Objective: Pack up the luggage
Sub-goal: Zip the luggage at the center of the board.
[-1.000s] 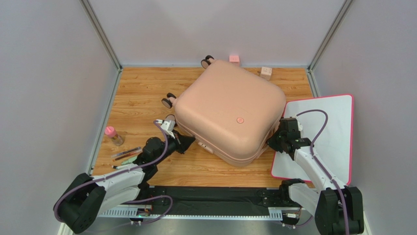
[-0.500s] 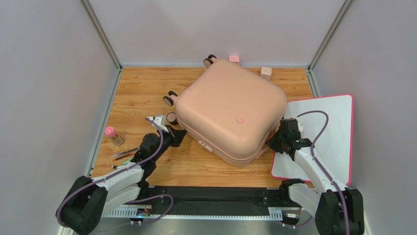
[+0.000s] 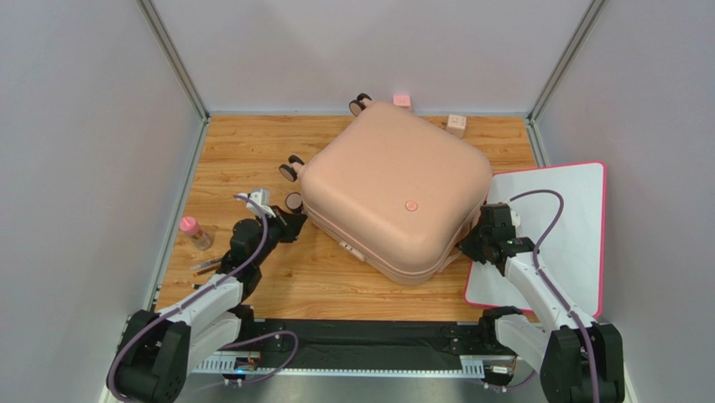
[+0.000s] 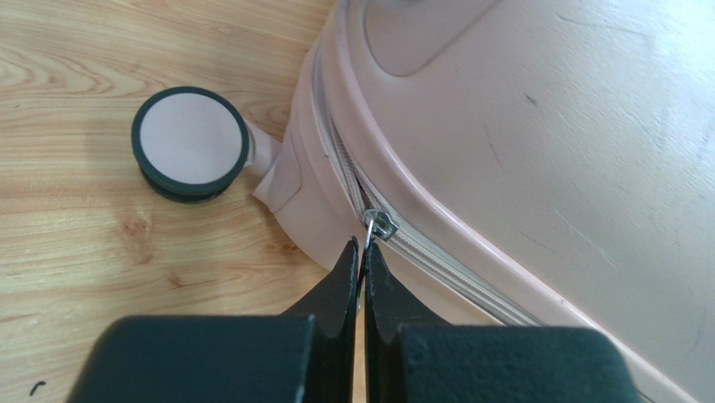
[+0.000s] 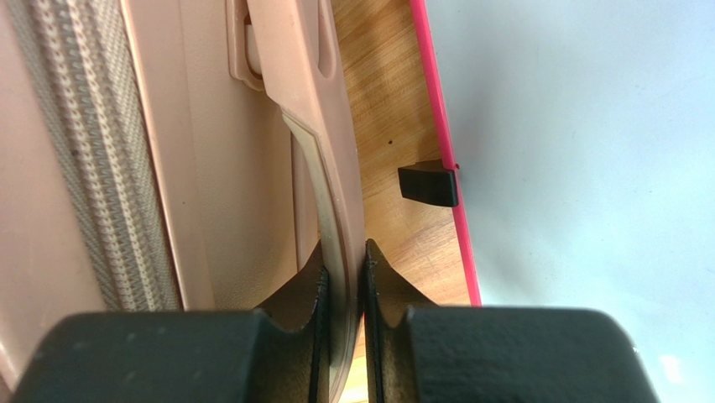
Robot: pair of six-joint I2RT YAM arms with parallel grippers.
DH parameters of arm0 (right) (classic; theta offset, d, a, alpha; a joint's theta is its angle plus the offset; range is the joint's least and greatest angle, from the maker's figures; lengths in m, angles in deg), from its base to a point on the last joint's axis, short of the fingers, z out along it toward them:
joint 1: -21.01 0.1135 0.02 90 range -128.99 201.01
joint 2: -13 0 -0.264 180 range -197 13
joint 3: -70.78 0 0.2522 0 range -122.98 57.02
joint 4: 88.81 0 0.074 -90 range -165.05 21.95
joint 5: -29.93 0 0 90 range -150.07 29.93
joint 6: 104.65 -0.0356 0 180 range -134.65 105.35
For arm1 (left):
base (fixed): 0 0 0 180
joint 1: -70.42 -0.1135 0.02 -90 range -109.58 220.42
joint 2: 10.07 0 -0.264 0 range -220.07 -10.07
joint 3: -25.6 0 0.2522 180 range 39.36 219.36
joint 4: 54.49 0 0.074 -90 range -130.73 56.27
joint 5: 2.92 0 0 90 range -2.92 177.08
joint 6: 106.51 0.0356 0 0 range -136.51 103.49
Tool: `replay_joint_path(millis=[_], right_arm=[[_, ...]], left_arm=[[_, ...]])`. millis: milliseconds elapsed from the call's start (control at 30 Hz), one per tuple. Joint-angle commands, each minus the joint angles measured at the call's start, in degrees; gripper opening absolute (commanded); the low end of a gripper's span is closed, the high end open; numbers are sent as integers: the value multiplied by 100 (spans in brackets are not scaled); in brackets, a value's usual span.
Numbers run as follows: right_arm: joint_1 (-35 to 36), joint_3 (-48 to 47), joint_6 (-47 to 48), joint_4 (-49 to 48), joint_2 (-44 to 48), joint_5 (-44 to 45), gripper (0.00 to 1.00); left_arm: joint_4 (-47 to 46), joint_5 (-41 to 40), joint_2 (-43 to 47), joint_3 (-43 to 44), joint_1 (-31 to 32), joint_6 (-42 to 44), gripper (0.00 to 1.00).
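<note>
At the near left, the left gripper [image 4: 362,252] has its black fingertips pressed together, pinching the thin metal zipper pull [image 4: 370,225] at the luggage's lower near-left corner, just beside a caster wheel [image 4: 191,143] lying on its side on the wooden table [image 3: 243,159]. Pens [image 3: 210,267] and a pink-capped bottle [image 3: 195,232] lie close to that arm by the table's left edge. At the near right, the right gripper [image 5: 344,256] is clamped on the slim pale pink handle [image 5: 336,193] on the luggage's right side, with hardly any gap between its fingers. A white board with a pink rim [image 3: 558,227] lies flat just beside it. The luggage [image 3: 394,189] lies flat and closed in the middle of the table, turned at an angle, its round emblem [image 3: 411,205] facing up. Beyond it, at the far edge, sit a small pink block [image 3: 402,101] and a beige block [image 3: 456,125].
</note>
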Motion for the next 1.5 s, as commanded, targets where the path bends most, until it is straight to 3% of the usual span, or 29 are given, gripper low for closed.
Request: replay_joint_path(millis=[0,1467], right_arm=[[-103,-8,199,-9,70,837,0],[-103,-34,287,-132,-229,802,0]], left_arm=[[225,-1142,-379,276,-618,307,0],[-320,-966,-3472,2543,-1295,97,0]])
